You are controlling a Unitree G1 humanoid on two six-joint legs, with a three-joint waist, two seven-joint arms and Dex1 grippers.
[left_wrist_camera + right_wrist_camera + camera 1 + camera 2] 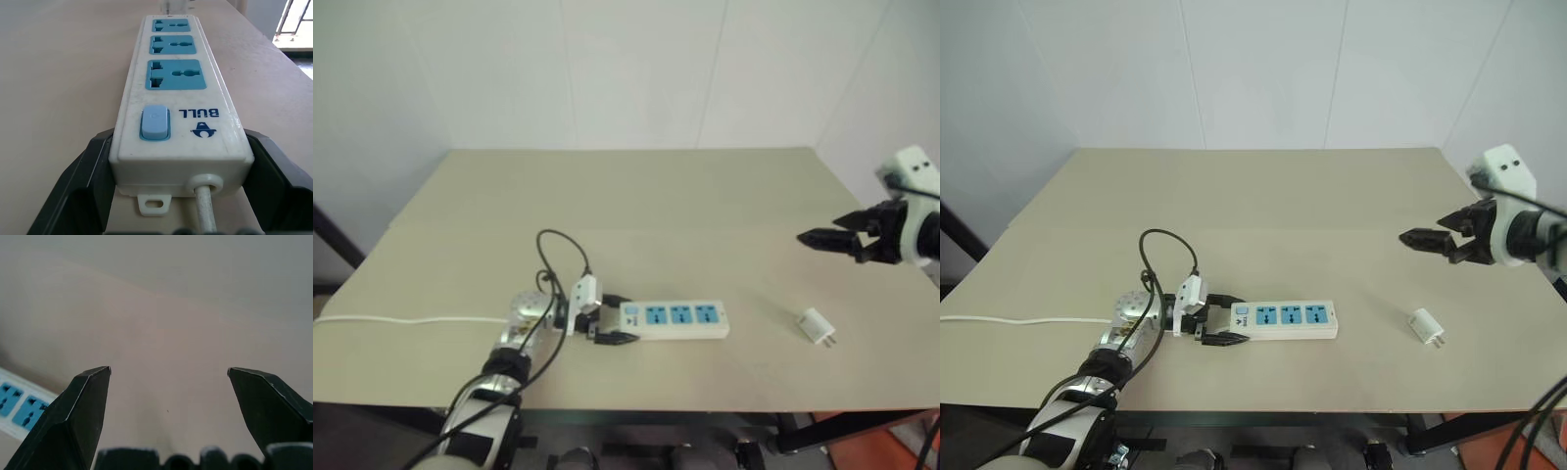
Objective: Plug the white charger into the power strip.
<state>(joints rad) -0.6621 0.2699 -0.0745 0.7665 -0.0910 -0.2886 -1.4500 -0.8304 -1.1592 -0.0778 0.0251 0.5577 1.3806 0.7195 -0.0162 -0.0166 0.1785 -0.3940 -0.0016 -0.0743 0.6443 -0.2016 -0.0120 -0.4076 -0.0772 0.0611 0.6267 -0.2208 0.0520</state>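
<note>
Left arm: reaching in from the near left edge of the desk point(607, 186), forearm low over the surface, wrist bent so the gripper points sideways toward the right.
Left gripper point(613, 319): level with the desktop, black fingers point(73, 186) clamped on either side of the cord end of the power strip point(176, 98).
Right arm: raised above the right edge of the desk, well clear of the surface.
Right gripper point(1420, 240): pointing inward and slightly down, fingers point(83, 406) spread wide, nothing between them.
</note>
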